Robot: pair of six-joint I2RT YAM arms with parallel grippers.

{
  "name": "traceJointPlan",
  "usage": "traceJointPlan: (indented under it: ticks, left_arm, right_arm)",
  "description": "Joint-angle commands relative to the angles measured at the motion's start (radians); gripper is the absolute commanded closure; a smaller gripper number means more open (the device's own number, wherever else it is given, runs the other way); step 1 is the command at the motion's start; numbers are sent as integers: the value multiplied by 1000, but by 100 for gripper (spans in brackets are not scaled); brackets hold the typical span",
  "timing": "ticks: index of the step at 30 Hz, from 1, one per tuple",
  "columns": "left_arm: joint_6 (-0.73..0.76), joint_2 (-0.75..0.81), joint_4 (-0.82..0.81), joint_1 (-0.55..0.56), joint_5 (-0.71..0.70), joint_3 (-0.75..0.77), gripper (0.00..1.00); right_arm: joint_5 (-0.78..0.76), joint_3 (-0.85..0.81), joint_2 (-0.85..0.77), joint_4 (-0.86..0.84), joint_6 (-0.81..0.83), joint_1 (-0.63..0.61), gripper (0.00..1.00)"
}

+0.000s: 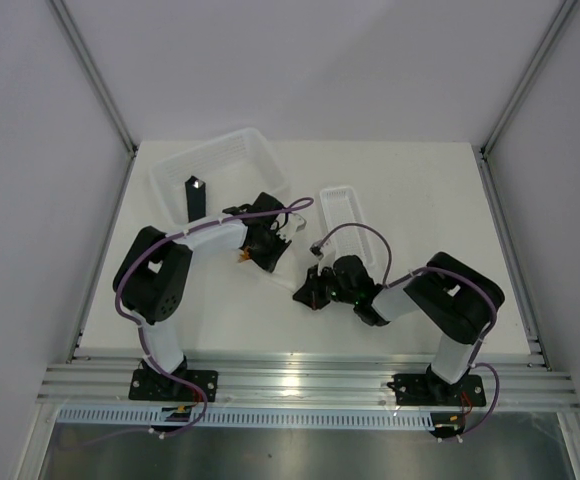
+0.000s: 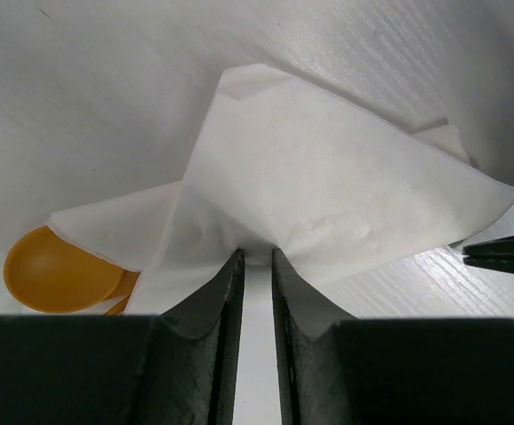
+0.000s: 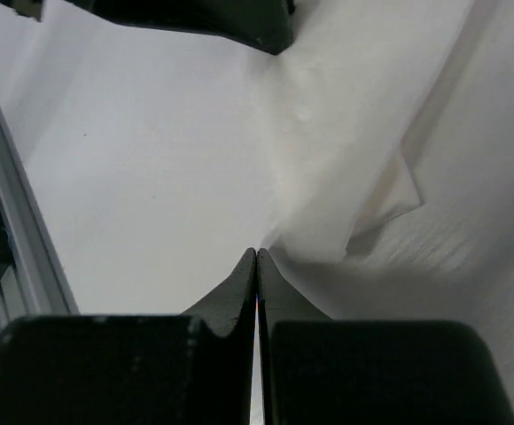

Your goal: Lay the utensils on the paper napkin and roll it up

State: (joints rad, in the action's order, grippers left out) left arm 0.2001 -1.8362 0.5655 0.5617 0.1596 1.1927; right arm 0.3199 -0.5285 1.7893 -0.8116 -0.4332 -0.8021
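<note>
The white paper napkin (image 2: 328, 177) lies folded over the orange utensils on the white table. Only the spoon's round bowl (image 2: 55, 270) and a bit of another orange piece stick out at its left end. My left gripper (image 2: 252, 254) pinches the napkin's near fold, its jaws a narrow gap apart with white paper between them. My right gripper (image 3: 257, 252) is shut just beside the napkin's (image 3: 346, 133) edge at the other end. In the top view the left gripper (image 1: 262, 242) and right gripper (image 1: 310, 290) sit close together mid-table, with an orange tip (image 1: 240, 258) showing. The fork and knife are hidden.
A large white slotted basket (image 1: 220, 165) stands at the back left with a black upright block (image 1: 196, 200) at its front. A narrow white ribbed tray (image 1: 348, 215) lies right of centre. An aluminium rail (image 1: 300, 380) runs along the near edge.
</note>
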Motion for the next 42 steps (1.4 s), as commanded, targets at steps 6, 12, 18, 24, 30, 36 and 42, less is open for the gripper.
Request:
traceJointPlan:
  ticks: [6,12,18,24,30,36,42]
  left_arm:
    - [28,-23,-3,-5,12,-33,79]
    - [32,-20,5,-5,26,-27,79]
    - [28,-15,4,-5,37,-27,79]
    - [28,-18,1,-5,32,-33,79]
    - [33,-21,5,-22,12,-28,80]
    - [35,-29,-1,-23,-2,-35,80]
    - [35,-21,7,-23,6,-27,80]
  right_arm:
    - [30,-105,-41,-73,17,-22,100]
    - [42,-185,117,-159,5,4,100]
    - [-21,-271,188,-46,40,-20,100]
    - [-42,-217,203,8,-7,15,100]
    - [-56,-119,151,54,-13,27,100]
    - [-61,-25,84,60,-32,29,100]
    - [-79,44,-30,126,-22,43,100]
